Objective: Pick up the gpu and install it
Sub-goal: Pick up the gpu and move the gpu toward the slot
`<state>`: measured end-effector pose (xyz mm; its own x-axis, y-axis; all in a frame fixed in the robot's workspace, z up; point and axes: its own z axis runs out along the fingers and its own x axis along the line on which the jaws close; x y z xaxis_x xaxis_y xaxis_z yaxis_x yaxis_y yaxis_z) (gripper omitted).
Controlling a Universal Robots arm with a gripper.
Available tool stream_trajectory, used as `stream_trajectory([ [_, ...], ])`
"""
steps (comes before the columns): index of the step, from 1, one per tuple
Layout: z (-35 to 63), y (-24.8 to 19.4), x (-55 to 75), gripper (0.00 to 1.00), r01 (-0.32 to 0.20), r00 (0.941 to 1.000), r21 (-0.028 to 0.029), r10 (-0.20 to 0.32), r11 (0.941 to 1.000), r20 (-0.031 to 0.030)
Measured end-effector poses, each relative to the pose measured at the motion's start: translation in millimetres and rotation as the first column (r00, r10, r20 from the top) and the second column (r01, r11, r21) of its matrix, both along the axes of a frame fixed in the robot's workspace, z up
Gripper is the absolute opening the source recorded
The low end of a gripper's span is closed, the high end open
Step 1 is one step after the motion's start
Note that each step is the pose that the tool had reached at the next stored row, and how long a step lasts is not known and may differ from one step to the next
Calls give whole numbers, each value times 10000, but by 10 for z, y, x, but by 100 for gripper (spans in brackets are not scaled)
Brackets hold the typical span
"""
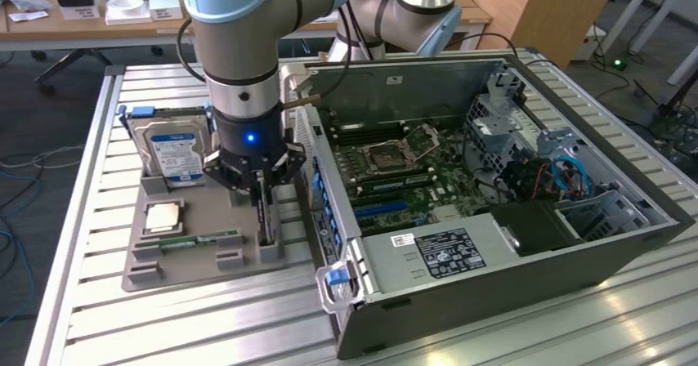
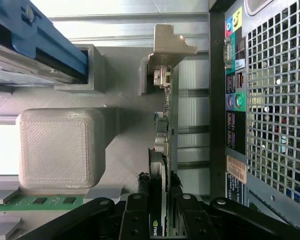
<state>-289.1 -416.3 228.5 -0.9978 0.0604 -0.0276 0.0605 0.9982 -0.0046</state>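
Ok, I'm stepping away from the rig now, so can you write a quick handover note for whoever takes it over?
Gripper: shut on the gpu, one finger on each face of the card.
Gpu: standing on edge in its slot of the gray holder, beside the open computer case, with its bracket end away from the gripper.
Done: card reached and gripped.
Left: card is not lifted out of the holder and not installed in the case.

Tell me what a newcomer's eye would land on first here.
The big black open computer case, lying on its side with its green motherboard bared, dominates the exterior view's right. Beside it, the arm's black gripper is clamped on the thin dark gpu card with a silver bracket, standing on edge in a grey plastic tray.
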Motion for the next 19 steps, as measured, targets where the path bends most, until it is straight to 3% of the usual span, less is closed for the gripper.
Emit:
stream_trajectory([
  [9,11,1,1,26,-1,10000,12,1,10000,11],
  [19,187,0,0,26,-1,10000,1,1,10000,1],
])
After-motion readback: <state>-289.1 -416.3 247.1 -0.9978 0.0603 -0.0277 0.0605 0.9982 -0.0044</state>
